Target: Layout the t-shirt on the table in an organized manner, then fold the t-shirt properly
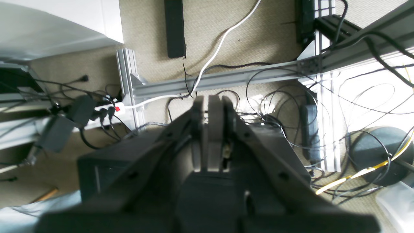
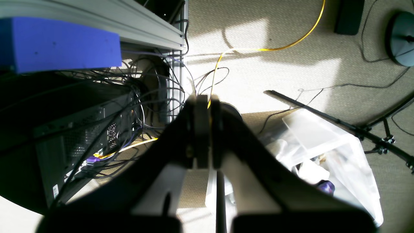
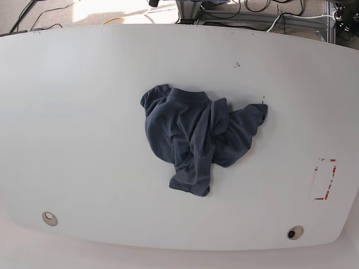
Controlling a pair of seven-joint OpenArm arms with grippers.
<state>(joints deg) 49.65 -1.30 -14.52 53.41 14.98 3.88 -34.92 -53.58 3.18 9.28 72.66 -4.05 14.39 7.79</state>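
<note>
T-shirt point(image 3: 196, 137), dark navy, lies crumpled in a heap near the middle of the white table point(image 3: 84, 112), slightly toward the far edge and well apart from every corner. Nothing touches it. The heap has no clean long axis: its bulk runs roughly from the far edge toward the near edge, ending in a narrow folded tail that points at the near edge, while a second lobe stretches sideways toward the table's right edge in the base view. A ribbed collar band shows at the top of the heap, facing the far edge. Folds overlap across the middle, so which side is up cannot be told.

A small red rectangle outline point(image 3: 324, 179) sits near the right edge in the base view, well apart from the cloth. Two round grommet holes point(image 3: 49, 218) lie close to the near edge, one toward each near corner.

Neither arm shows in the base view. The left claw point(image 1: 212, 103) hangs over the carpeted floor point(image 1: 258, 35) with cables and aluminium framing below, its fingers pressed together, holding nothing. The right claw point(image 2: 203, 103) is likewise closed and empty, above carpet, a yellow cable point(image 2: 291, 45) and a clear plastic bin point(image 2: 326, 149).
</note>
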